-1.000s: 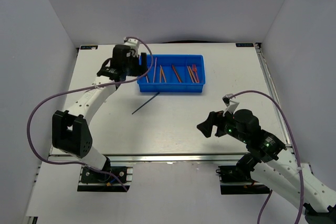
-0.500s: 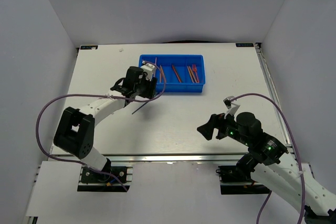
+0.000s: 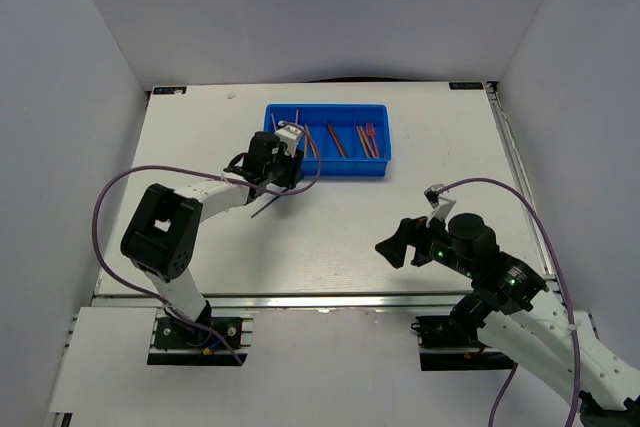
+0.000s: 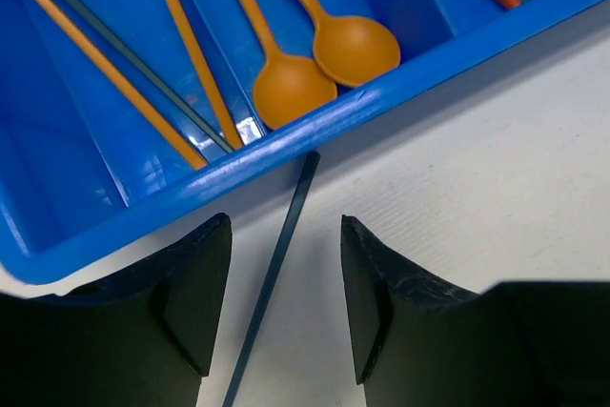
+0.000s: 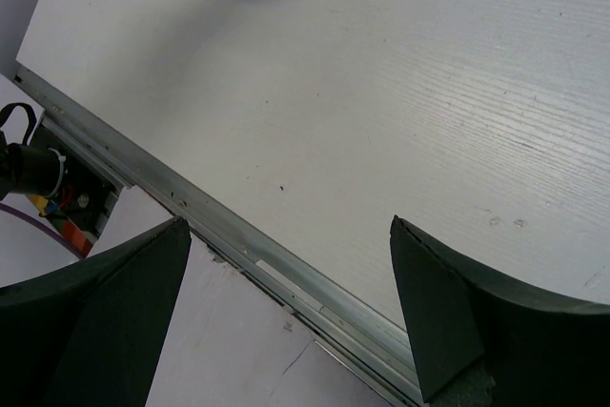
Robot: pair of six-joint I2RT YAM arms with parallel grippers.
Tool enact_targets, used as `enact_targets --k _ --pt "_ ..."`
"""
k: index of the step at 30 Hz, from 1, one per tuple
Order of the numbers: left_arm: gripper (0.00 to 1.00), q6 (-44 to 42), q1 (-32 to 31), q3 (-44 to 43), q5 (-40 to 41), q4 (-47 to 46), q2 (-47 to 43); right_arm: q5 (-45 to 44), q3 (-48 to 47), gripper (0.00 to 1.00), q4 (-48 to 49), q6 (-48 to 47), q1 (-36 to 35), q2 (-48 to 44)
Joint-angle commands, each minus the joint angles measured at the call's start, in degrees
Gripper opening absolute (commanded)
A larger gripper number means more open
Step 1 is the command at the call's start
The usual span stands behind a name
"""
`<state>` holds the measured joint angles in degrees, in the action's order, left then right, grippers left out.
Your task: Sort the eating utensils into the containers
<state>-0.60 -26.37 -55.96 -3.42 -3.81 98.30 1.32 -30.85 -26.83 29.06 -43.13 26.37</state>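
Note:
A dark blue stick [image 4: 276,274] lies on the white table, its far tip touching the near wall of the bright blue tray [image 4: 286,145]. My left gripper [image 4: 286,316] is open just above the table, one finger on each side of the stick, apart from it. In the top view the gripper [image 3: 272,175] sits at the tray's [image 3: 330,172] front left corner, and the stick [image 3: 268,206] pokes out below it. The tray's compartments hold orange sticks, one dark stick and two orange spoons [image 4: 329,59]; red utensils [image 3: 370,139] lie further right. My right gripper [image 3: 392,243] is open and empty.
The table's near metal edge rail [image 5: 286,264] runs under my right gripper. The left arm's purple cable [image 3: 120,192] loops over the table's left side. Grey walls enclose the table on three sides.
My left gripper has come from the tray's left end, over its front left corner, down to the table, and now straddles the dark blue stick. The right arm has barely moved.

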Motion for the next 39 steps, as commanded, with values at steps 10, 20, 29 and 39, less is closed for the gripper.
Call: enact_targets --k 10,20,29,39 --pt "0.57 2.0 -0.3 2.3 0.0 -5.1 5.5 0.4 -1.1 0.89 3.2 -2.0 0.1 2.5" --pt "0.49 4.5 -1.0 5.4 1.5 -5.2 6.2 0.5 -0.5 0.89 4.3 -2.3 0.1 3.7" --pt "0.39 5.3 -5.0 8.9 7.2 -1.7 4.8 1.4 -0.7 0.89 6.0 -2.2 0.1 5.2" --pt "0.12 7.8 -10.4 11.9 9.7 0.8 3.2 1.5 -0.4 0.89 5.7 -1.5 0.1 4.4"
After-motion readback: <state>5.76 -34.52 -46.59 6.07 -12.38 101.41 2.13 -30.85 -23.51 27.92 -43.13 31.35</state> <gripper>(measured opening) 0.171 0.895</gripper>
